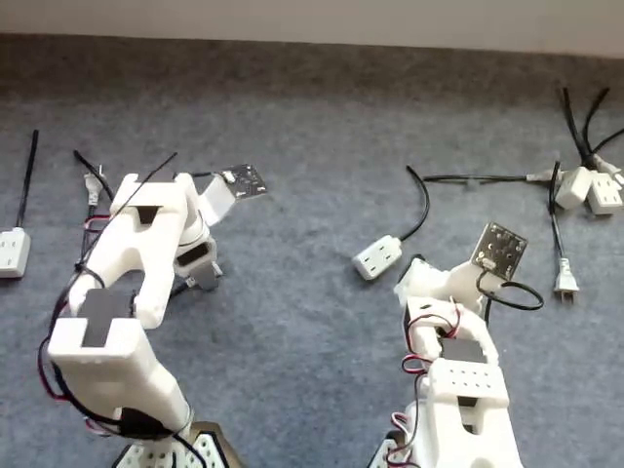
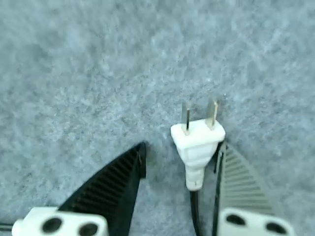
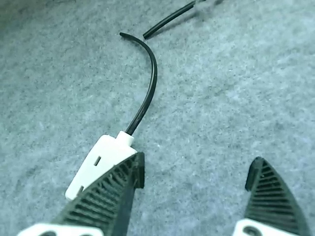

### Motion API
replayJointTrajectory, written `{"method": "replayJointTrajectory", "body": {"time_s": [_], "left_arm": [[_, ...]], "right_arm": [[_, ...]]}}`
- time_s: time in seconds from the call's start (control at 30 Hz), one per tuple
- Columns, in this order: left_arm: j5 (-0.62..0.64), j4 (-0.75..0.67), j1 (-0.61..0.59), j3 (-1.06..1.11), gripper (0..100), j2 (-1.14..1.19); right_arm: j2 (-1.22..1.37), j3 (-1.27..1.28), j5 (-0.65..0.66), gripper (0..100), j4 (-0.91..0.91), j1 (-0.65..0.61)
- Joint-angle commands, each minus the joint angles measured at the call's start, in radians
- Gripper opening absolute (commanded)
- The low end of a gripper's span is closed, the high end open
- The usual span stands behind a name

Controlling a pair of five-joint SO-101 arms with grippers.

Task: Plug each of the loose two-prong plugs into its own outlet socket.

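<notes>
Landmark: a white block-shaped outlet socket [image 1: 377, 258] on a curved black cord, lying mid-way across the grey felt-covered tabletop [image 1: 292, 117]. Everything below is placed from this middle socket.
Left end effector [image 2: 182, 147]: well off to the middle socket's left. It is partly open, straddling a plug but not gripping it.
Task's thing: a white moulded two-prong plug [image 2: 197, 142] on a black cord lies flat between those fingers. Its prongs point away from the wrist. Its body is close against one finger, with a gap to the other.
Right end effector [image 3: 197, 162]: just beside the middle socket, spread wide and holding nothing. The socket sits at one fingertip, outside the gap.
Step in hand: as I read it, the left arm is about to grasp the plug.
Doing it well: centre the plug in the gap first. Close on the thick moulded body, never on the prongs or the cord, and keep the prongs level and free. The right arm would do best to bracket the socket and brace it.
Sockets counted: two clear ones, the middle socket and a second white socket [image 1: 12, 251] far to its left. A white cluster [image 1: 590, 188] sits far right of it, and I cannot tell what it is made up of.
Plugs counted: the one being straddled, plus a loose white plug [image 1: 565, 283] right of the middle socket. A small plug-like piece [image 1: 93, 183] far left is separate from the first.
Arms counted: two.
</notes>
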Motion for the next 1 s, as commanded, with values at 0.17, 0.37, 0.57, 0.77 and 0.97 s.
{"method": "replayJointTrajectory", "body": {"time_s": [0.17, 0.37, 0.57, 0.77, 0.97], "left_arm": [[-0.009, 0.037, 0.013, -0.001, 22, 0.004], [-0.008, 0.068, 0.013, -0.03, 22, 0.004], [-0.008, 0.222, 0.021, -0.166, 9, 0.004], [-0.008, 0.376, 0.015, -0.26, 3, 0.012], [-0.008, 0.428, 0.013, -0.266, 4, 0.012]], "right_arm": [[-0.018, -0.01, 0.011, 32.9, -0.018, -0.007], [-0.018, -0.01, 0.011, 32.9, -0.018, -0.007], [-0.018, -0.01, 0.011, 32.9, -0.018, -0.007], [-0.018, -0.01, 0.011, 32.9, -0.018, -0.007], [-0.018, -0.01, 0.011, 32.9, -0.018, -0.007]]}}
